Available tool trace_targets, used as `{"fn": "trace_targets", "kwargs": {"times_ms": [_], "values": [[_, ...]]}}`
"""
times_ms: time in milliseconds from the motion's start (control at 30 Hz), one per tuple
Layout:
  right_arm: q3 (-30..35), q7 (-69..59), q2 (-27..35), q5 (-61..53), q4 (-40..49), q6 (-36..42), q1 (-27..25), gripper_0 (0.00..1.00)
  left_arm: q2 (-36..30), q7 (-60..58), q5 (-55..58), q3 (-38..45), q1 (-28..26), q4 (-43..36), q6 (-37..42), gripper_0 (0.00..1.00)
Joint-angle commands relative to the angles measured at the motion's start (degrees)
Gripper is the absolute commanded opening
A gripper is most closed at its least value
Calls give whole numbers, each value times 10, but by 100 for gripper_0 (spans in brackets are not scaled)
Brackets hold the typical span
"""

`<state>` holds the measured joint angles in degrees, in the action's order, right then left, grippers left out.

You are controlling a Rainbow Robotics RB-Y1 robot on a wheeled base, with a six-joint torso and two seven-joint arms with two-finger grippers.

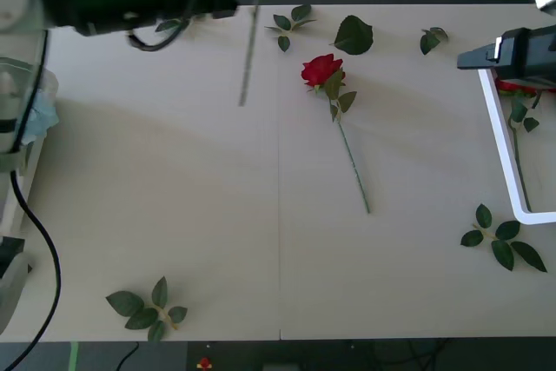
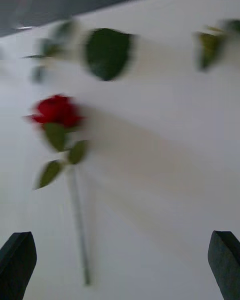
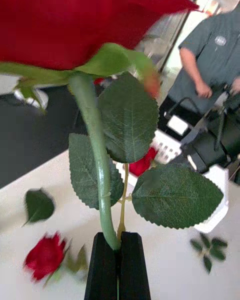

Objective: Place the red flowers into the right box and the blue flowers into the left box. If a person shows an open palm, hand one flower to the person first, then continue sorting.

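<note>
Holding a red rose (image 3: 75, 25) by its green stem, the left claw (image 3: 118, 265) has its two black fingers pressed tight together on it. The rose head is big and close above the claw, with wide green leaves just over the fingers. In the front view the left arm is high over the far left part of the table (image 1: 174, 215), and a thin stem (image 1: 248, 49) hangs down under it.

The right claw (image 2: 120, 265) is spread wide, with one black finger at each side and nothing between them. It hangs over the table with a second red rose (image 1: 322, 69) lying flat ahead of it, a little to one side. That rose touches the table, and its long stem points back toward the claw.

Past the left claw is a white box (image 3: 215, 200) with a red rose head in it (image 3: 142, 162). In the front view the thin-rimmed white tray (image 1: 502, 141) sits under the right arm, at the right edge of the table, with a red rose inside (image 1: 512, 89).

Loose green leaf sprigs (image 1: 148, 308) lie here and there on the table.
</note>
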<state>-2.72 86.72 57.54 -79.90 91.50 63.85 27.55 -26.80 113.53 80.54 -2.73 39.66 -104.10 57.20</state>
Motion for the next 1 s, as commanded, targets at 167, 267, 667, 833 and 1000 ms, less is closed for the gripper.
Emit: {"fn": "trace_targets", "kwargs": {"times_ms": [167,267,667,833,1000], "values": [[49,251,-2,-121,79,-5,-37,100,15,16,70,-56,7,-18,-73,0],[48,340,-28,-166,87,-14,-37,100,23,17,86,-58,8,-18,-82,0],[3,518,-138,-279,115,-28,-37,100,26,19,101,-57,7,-18,-82,0],[-37,536,-170,-301,117,-36,-30,100,26,19,101,-57,7,-18,-82,0],[-74,535,-202,-298,116,-55,-11,100,26,19,101,-57,7,-18,-82,0]]}}
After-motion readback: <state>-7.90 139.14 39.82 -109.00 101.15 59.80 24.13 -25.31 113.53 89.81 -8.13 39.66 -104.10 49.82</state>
